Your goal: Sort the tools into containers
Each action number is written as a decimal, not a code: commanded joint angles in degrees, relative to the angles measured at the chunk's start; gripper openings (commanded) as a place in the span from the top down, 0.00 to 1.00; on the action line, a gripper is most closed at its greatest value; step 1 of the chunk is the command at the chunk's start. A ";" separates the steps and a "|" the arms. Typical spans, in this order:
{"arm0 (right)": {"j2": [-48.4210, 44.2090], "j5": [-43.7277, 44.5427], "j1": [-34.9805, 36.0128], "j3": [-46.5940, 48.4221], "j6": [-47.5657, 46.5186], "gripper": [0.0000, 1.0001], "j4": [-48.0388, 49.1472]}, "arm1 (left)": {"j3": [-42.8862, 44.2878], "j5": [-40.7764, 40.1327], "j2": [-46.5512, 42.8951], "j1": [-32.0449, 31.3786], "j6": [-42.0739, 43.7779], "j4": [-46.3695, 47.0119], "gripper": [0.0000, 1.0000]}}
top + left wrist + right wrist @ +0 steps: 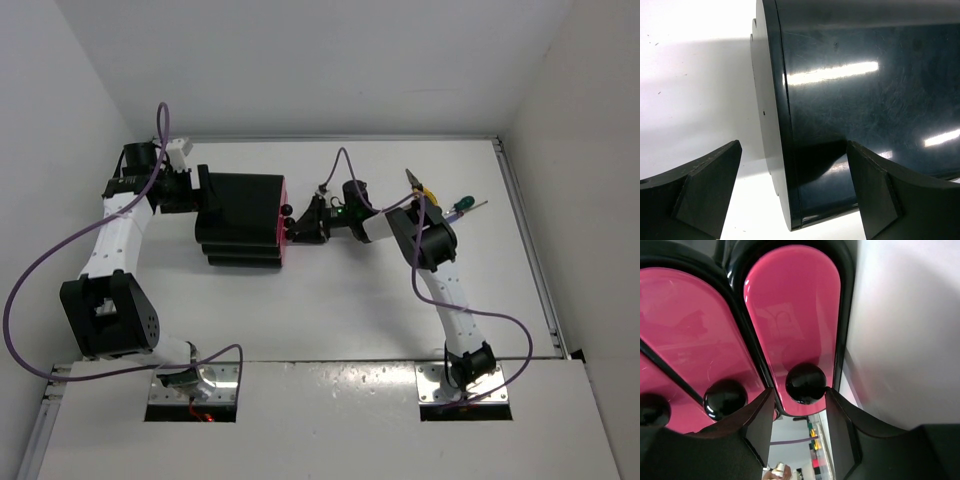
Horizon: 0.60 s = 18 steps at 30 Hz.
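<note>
The black cabinet (240,220) lies on the table with its pink drawer fronts (283,222) facing right. My right gripper (295,222) is open at those fronts. In the right wrist view its fingertips (832,400) flank the round black knob (806,382) of one pink drawer (790,305); the right finger touches the knob, the left stands slightly off. My left gripper (200,195) is open and straddles the cabinet's back edge (790,165). Three tools lie to the right, among them yellow-handled pliers (418,183) and a green-handled screwdriver (462,205).
Two more pink drawers (690,340) with black knobs (725,399) sit beside the flanked one. White walls enclose the table on the left, back and right. A purple cable (60,260) loops off the left arm. The right arm's elbow (432,245) is near the tools.
</note>
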 commanded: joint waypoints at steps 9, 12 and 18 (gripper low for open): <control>1.30 1.01 1.82 3.15 -1.33 0.68 -0.06 | -1.09 -2.52 0.92 -0.70 -0.75 1.52 0.09; 0.17 1.53 1.21 1.92 -2.39 0.77 -0.67 | -1.09 -3.05 2.14 -0.70 -1.28 1.52 0.09; -3.26 1.54 -1.43 -2.56 -7.30 0.86 -4.26 | -1.09 -3.58 2.15 -0.70 -1.80 2.05 0.09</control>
